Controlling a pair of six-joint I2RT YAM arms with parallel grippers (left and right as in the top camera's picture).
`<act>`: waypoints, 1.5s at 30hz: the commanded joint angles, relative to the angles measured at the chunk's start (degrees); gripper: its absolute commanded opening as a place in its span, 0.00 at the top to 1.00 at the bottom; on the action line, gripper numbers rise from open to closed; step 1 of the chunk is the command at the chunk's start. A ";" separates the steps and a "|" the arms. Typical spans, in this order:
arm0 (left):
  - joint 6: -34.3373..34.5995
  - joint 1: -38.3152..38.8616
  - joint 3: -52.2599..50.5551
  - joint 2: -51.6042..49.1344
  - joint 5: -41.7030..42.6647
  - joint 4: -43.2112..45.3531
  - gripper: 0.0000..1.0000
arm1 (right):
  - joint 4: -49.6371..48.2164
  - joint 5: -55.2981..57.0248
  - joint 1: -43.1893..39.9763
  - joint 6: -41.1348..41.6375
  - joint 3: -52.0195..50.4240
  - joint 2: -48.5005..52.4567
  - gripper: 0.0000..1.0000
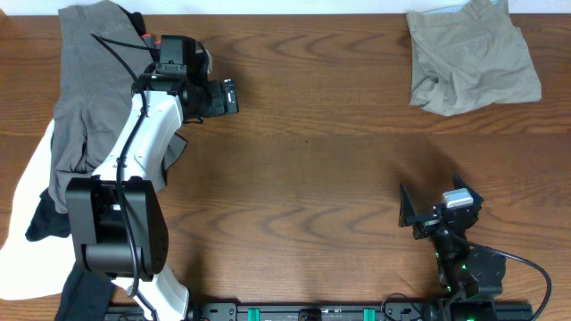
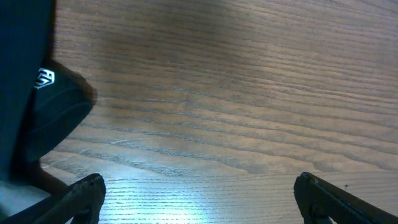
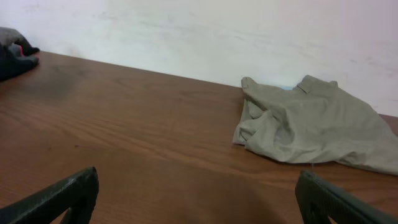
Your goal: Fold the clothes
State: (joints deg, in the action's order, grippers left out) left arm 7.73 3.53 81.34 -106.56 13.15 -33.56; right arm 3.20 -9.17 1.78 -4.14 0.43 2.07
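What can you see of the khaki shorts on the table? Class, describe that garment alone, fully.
The khaki shorts are light tan, in what looks like woven cotton. They lie crumpled in a loose, creased heap, not neatly folded. What seems to be a waistband edge shows along the far side. They rest on the wooden table at its far right corner, close to the wall. Only the table touches them.

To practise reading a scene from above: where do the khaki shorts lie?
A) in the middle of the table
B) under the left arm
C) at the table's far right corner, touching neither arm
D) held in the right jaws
C: the shorts lie crumpled at the far right corner of the table, with bare wood between them and both arms.
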 commanded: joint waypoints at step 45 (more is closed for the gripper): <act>-8.94 -3.10 -80.41 79.14 -2.51 48.87 0.02 | 0.28 0.39 0.55 0.24 -0.11 -0.59 0.01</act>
State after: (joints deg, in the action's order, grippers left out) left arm -2.22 1.78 2.39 -30.20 10.13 14.83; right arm 3.20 -9.10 1.78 -4.14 0.43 1.96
